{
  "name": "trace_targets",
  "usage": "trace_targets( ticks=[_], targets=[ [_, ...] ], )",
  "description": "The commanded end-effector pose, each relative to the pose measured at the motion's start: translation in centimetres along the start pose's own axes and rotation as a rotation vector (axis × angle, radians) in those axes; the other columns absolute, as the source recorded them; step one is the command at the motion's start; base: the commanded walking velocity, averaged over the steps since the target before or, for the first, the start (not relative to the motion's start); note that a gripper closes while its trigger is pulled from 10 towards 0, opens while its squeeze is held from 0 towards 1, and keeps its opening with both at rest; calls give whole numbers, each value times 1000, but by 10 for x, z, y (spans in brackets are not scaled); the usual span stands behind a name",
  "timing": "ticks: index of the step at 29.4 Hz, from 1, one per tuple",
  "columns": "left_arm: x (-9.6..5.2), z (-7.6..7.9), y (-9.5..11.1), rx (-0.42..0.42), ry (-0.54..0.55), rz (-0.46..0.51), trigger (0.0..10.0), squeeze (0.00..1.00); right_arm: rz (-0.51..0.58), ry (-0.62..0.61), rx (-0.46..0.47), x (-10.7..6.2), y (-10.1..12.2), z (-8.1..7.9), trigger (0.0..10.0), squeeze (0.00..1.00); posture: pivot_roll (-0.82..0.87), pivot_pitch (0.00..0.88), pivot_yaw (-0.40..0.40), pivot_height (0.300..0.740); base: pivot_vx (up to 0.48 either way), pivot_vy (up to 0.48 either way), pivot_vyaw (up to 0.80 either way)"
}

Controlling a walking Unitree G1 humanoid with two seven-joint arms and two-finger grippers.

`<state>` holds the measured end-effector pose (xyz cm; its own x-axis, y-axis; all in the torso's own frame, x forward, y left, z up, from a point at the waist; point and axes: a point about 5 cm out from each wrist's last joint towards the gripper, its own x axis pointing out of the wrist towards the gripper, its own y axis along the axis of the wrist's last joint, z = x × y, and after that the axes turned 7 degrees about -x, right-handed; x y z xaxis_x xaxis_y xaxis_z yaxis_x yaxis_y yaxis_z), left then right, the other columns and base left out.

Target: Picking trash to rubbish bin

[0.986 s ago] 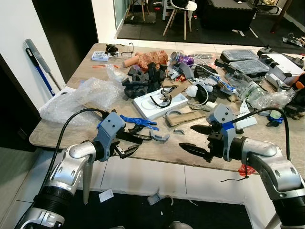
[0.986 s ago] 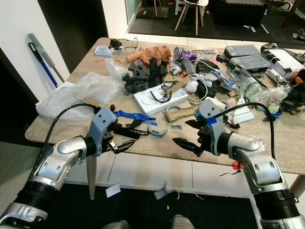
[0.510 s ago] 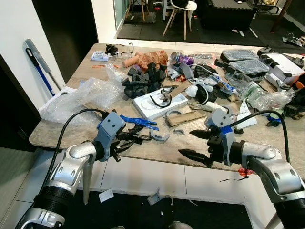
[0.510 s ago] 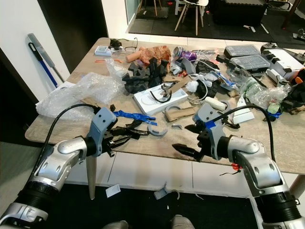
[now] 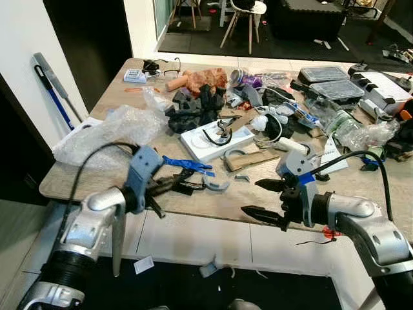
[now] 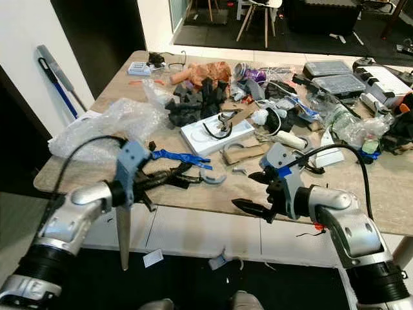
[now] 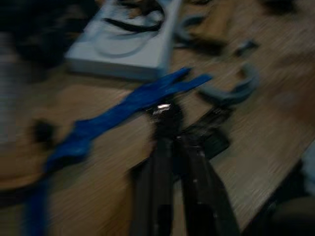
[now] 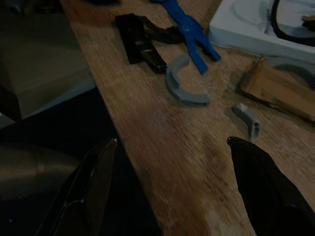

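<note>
Two grippers work the table edge (image 5: 193, 216): left gripper (image 5: 179, 183) closed and empty above black scrap (image 8: 140, 43), right gripper (image 5: 263, 197) spread wide.

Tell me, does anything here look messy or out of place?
Yes. The table is strewn with junk: crumpled plastic wrap, black foam scraps, a blue strip. Paper scraps lie on the floor below.

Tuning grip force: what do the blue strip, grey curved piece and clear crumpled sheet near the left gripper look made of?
Blue strip: thin matte plastic or rubber, limp and twisted, probably flexible. Grey curved piece: matte rigid plastic, holds a clean arc. Clear crumpled sheet: glossy plastic film, likely bubble wrap, creased with highlights.
</note>
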<state>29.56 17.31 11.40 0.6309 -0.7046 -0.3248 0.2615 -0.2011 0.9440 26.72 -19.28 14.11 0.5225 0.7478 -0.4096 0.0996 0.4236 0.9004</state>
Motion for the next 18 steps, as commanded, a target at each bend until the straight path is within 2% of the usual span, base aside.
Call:
trace_targets(
  ticks=[1,2,3,7,10,14,18],
  targets=[
    [-3,0,5,35,-12,3,10000,1000,4,15,-10,0,3,-3,10000,0,-29,0,20,740,0,0,0],
    [-5,4,8,88,-49,-41,10000,1000,3,19,-11,1,3,-4,10000,0,-29,0,20,740,0,0,0],
    [-5,5,9,105,-59,-56,10000,1000,3,20,-12,1,2,-4,10000,0,-32,0,22,740,0,0,0],
    [-1,10,10,128,-84,-91,10000,1000,4,22,-12,1,2,-5,10000,0,-37,0,23,740,0,0,0],
    [6,20,8,149,-125,-136,10000,1000,2,18,-14,1,2,-4,10000,0,-40,0,25,740,0,0,0],
    [13,28,6,153,-157,-135,10000,1000,2,18,-17,2,2,-6,10000,0,-43,0,29,740,0,0,0],
    [12,29,10,164,-162,-130,10000,1000,12,25,-22,4,4,-9,10000,0,-47,0,39,740,0,0,0]
  ],
)
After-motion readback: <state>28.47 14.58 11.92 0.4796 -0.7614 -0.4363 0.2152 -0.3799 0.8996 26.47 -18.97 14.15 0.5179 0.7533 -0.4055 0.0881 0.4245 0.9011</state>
